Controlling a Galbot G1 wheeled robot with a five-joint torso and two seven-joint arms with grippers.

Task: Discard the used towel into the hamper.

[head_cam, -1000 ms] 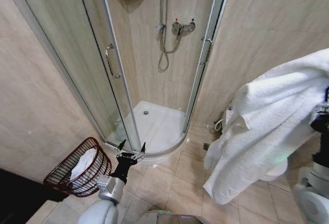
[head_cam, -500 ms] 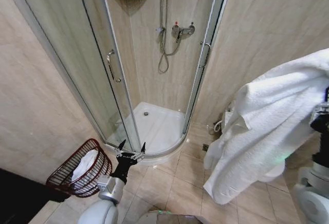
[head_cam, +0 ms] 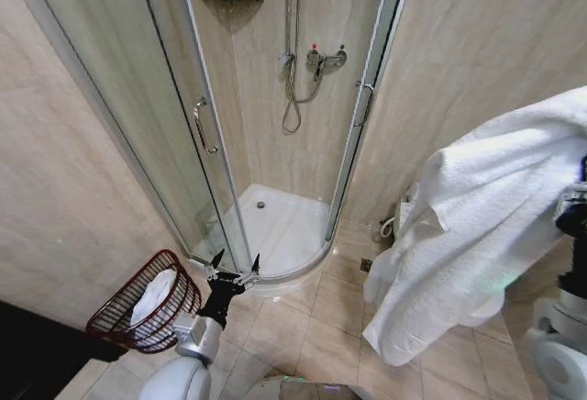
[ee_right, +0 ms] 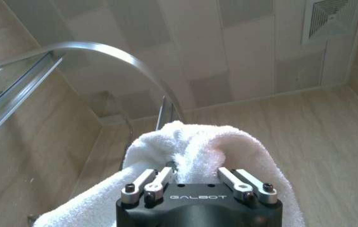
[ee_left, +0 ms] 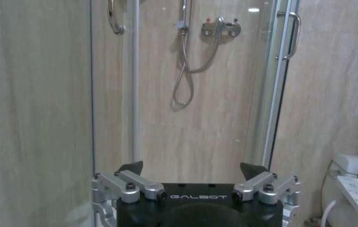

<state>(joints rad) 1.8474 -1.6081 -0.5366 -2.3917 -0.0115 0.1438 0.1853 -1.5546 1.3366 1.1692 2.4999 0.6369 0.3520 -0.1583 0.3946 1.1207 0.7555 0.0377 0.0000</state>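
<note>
since the earlier frames your whole head view has slid a little, so the shower shelf shows more fully and the hamper sits slightly further in; that is the camera shifting, while both arms keep their poses. you are in the carry step: the large white terry towel (head_cam: 477, 226) hangs bunched and high on your right, its folds draping down toward the tiled floor, and the right gripper (ee_right: 195, 177) has its jaws pinched closed on a gathered hump of it. the left gripper (head_cam: 237, 264) is raised low at centre, jaws spread wide and holding nothing, pointing at the glass shower enclosure (head_cam: 197, 129). the small round dark reddish-brown wire hamper (head_cam: 110, 313) stands on the floor at your lower left, just beside the shower's curved base, tilted with its mouth facing you and some white cloth (head_cam: 151, 294) already inside. towel and hamper are well apart, so the next move likely calls for bringing the right arm across and down over that open rim.
</note>
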